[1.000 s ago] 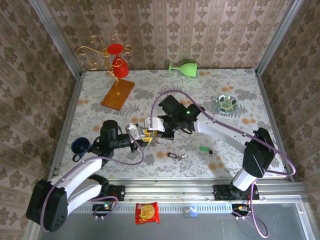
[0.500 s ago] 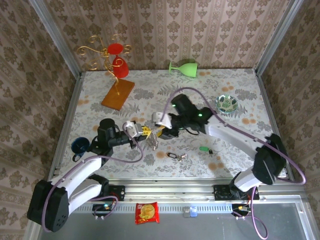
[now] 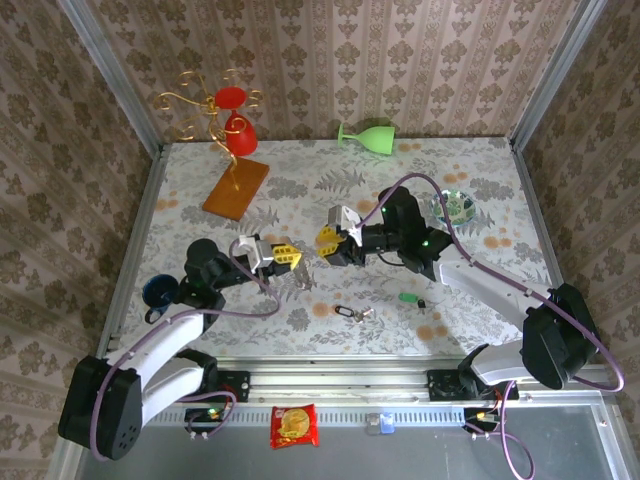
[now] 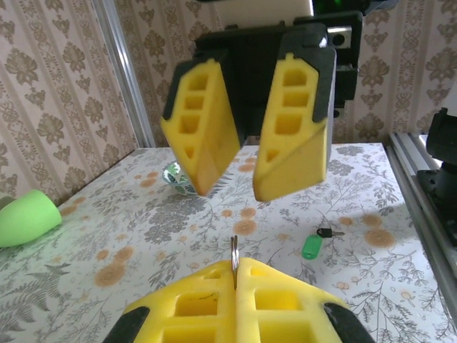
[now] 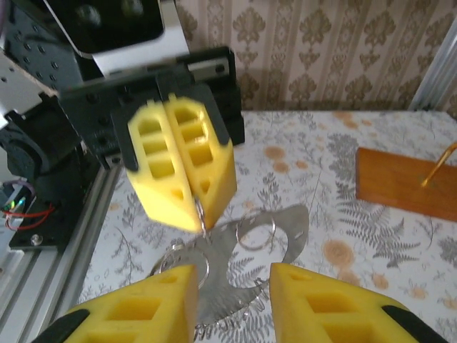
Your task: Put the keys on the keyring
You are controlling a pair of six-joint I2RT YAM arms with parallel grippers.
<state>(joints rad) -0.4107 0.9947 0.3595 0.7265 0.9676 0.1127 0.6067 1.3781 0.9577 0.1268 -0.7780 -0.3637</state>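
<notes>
Above the middle of the desk [image 3: 290,200], the left gripper [image 3: 288,258] is closed on the thin keyring [image 4: 234,251], presenting it to the right gripper [image 3: 333,246], which is half open and empty. The green key [image 3: 408,298] and the silver key [image 3: 352,313] lie on the desk nearby, it seems waiting to be picked up.

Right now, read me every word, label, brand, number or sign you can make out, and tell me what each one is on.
No text here can be read.
Red snack packet, in front of the arm bases: it has printing, but it is too small and blurred to read.
Green key: no lettering shows.
</notes>
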